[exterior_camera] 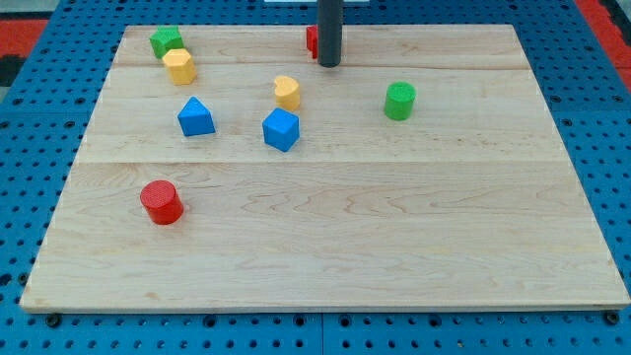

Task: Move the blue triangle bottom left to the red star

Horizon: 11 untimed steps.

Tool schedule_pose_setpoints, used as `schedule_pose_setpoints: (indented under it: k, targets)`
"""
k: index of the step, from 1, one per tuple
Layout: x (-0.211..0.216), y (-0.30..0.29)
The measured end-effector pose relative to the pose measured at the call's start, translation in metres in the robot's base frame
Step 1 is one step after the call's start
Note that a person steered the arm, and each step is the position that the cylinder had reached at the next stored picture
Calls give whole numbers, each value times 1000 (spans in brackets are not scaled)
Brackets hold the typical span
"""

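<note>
Closest to us is the red cylinder [161, 202], sitting by itself in the lower left part of the wooden table [394, 247], well apart from everything else.

Further up we've got the blue triangle [196, 116] in the left-centre of the frame, and just to its right, with a gap between them, the blue cube [281, 129]. A yellow block [287, 93] with a rounded shape sits just above that cube, close but we can't tell if they touch.

Upper left corner: a green block [166, 41] and a yellow block [179, 66] right below it, the two look like they're touching or nearly so. The green cylinder [399, 101] is off on its own right of centre.

Our tip [329, 64] is up at the top of the frame, near the table's far edge, with the dark rod coming straight down. Right behind it on the left side there's a bit of red poking out, that's the red star [312, 40], mostly hidden by the rod so we can't really make out the shape. The tip is just beside it, and well away from the blue triangle, which lies down and to the left of it.

No jaws on this rig, it's just the rod, so nothing released or clenched to report
</note>
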<state>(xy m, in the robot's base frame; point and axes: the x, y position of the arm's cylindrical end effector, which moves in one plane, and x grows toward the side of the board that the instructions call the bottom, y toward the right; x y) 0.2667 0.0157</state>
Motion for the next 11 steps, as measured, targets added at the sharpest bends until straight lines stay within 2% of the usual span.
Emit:
schedule_pose_setpoints:
  k: [4,5,6,7,8,9,11]
  targets:
    - [4,-6]
    - [76,5]
    - [197,12]
    - [212,-81]
    - [151,-129]
    - [151,-165]
    - [84,-167]
